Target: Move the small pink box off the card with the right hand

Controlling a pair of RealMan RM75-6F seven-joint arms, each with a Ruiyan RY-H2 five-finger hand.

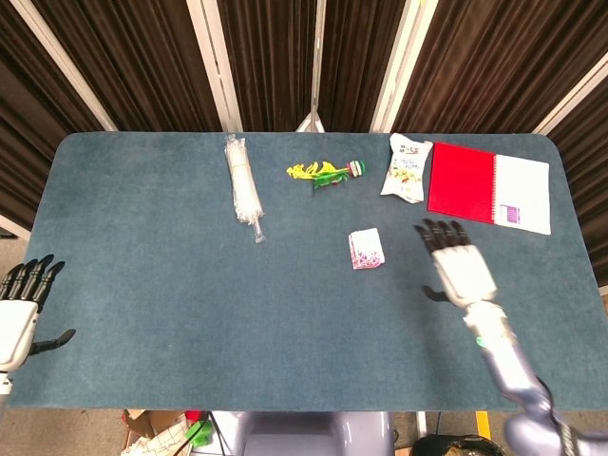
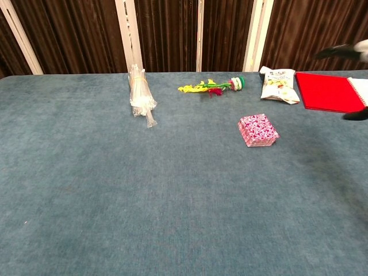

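The small pink patterned box (image 1: pixel 366 249) (image 2: pixel 258 130) lies right of the table's middle. Its top looks white in the head view, and I cannot make out a separate card under it. My right hand (image 1: pixel 459 266) hovers a short way to the right of the box, palm down, fingers spread, holding nothing. In the chest view only its blurred dark fingertips (image 2: pixel 338 51) show at the right edge. My left hand (image 1: pixel 19 309) stays at the table's front left corner, fingers apart and empty.
A wrapped bundle of straws (image 1: pixel 243 188) lies at the back left. A yellow-green toy flower (image 1: pixel 326 173), a snack bag (image 1: pixel 407 167) and a red notebook (image 1: pixel 464 181) line the back right. The table top (image 1: pixel 190 304) is blue-grey cloth.
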